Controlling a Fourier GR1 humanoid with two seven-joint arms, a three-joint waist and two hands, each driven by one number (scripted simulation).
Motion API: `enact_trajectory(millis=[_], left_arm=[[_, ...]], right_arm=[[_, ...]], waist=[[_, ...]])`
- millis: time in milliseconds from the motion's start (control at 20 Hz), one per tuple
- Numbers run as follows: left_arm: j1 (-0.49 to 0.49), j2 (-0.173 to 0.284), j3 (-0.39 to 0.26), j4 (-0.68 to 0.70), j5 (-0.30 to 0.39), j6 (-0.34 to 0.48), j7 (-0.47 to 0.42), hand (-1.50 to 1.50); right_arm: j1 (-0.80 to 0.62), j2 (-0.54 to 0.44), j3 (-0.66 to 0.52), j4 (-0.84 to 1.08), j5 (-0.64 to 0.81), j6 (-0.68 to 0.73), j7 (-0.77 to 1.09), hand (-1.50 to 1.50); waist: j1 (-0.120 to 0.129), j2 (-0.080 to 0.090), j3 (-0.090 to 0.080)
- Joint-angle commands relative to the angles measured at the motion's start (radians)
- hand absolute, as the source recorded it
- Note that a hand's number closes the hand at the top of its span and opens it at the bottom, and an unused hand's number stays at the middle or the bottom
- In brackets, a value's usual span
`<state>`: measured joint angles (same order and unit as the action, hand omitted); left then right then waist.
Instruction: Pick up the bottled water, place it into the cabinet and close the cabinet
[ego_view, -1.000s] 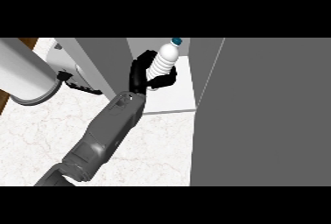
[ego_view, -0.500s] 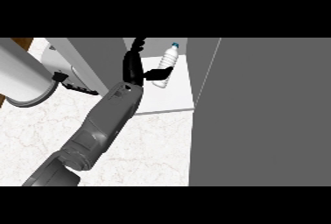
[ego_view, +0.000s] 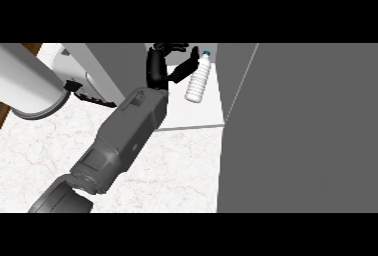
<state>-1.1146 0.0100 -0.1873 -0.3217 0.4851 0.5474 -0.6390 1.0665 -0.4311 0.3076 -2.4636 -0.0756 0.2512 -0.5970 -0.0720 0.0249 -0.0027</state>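
Observation:
The bottled water (ego_view: 198, 80), clear with a blue cap, stands upright on the white shelf (ego_view: 193, 115) inside the cabinet. My right hand (ego_view: 157, 62) is just left of the bottle and open. Its fingers are spread and its thumb reaches toward the bottle's neck, apart from it. The right forearm (ego_view: 125, 135) crosses the counter from the lower left. A pale kitchen appliance with dark parts shows at the left, partly hidden by a grey cabinet panel.
A wide dark grey cabinet door (ego_view: 310, 130) stands open along the right half of the view. Another grey panel (ego_view: 103, 67) stands left of the shelf. The marble counter (ego_view: 177, 175) lies below the shelf.
My right hand has let go of the bottle and moved left and further back. The bottle now stands by itself on the shelf.

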Motion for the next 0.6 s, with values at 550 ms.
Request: enact_trajectory(millis=[550], left_arm=[[0.122,-0.01,-0.117,-0.175,0.171,-0.286,0.017,1.5]], right_arm=[[0.056,0.005,0.046,-0.174,0.009,-0.021,0.104,-1.5]], waist=[[0.029,-0.027,0.001]])
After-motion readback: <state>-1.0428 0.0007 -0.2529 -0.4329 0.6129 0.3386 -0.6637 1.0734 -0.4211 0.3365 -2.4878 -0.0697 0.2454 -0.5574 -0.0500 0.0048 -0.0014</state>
